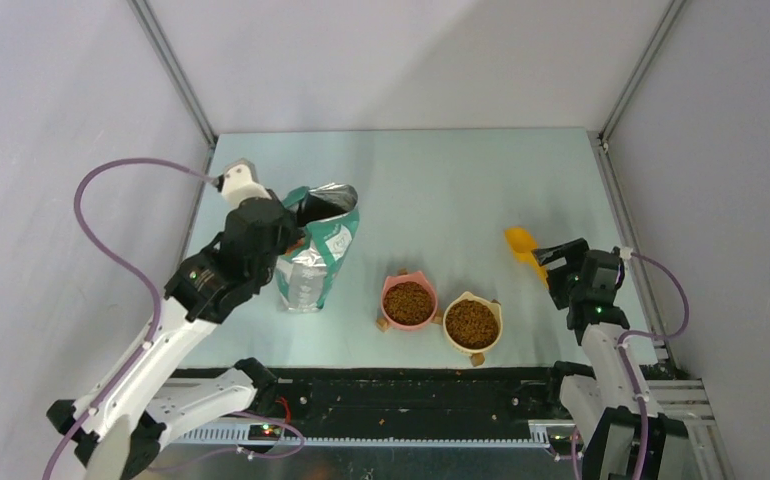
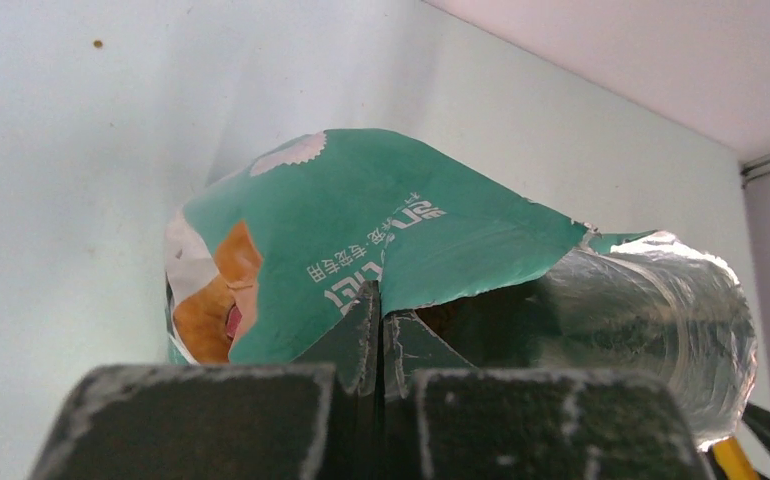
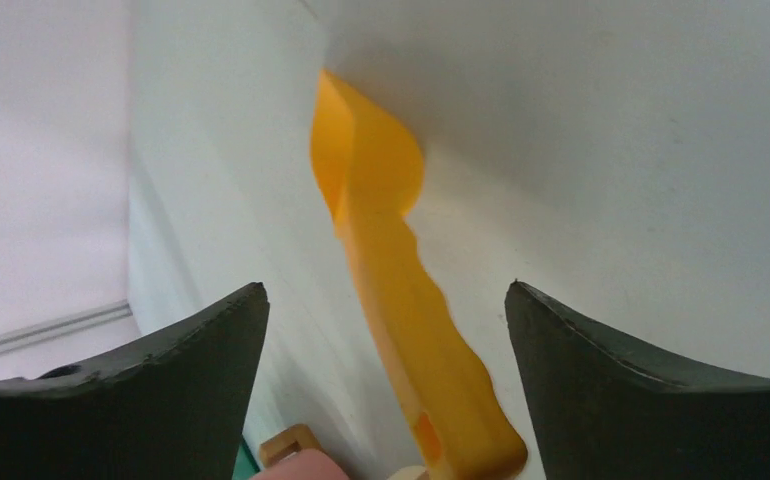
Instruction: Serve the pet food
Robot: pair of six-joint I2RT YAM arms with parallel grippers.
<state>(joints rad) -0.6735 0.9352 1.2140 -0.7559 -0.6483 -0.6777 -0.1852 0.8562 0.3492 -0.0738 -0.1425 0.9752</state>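
The pet food is dark-brown kibble filling the pink bowl (image 1: pixel 408 301) and the yellow bowl (image 1: pixel 472 323) at the table's front middle. The green-white foil bag (image 1: pixel 313 262) stands open-topped to their left. My left gripper (image 1: pixel 296 213) is shut on the bag's torn top edge; in the left wrist view the closed fingertips (image 2: pixel 381 305) pinch the green rim of the bag (image 2: pixel 361 215). The orange scoop (image 1: pixel 521 244) lies empty on the table at the right. My right gripper (image 1: pixel 555 262) is open, its fingers either side of the scoop's handle (image 3: pixel 411 330) without touching it.
Grey walls and metal frame posts close in the table on the left, back and right. The black rail (image 1: pixel 401 395) with the arm bases runs along the near edge. No stray kibbles lie beside the bowls (image 1: pixel 382 325).
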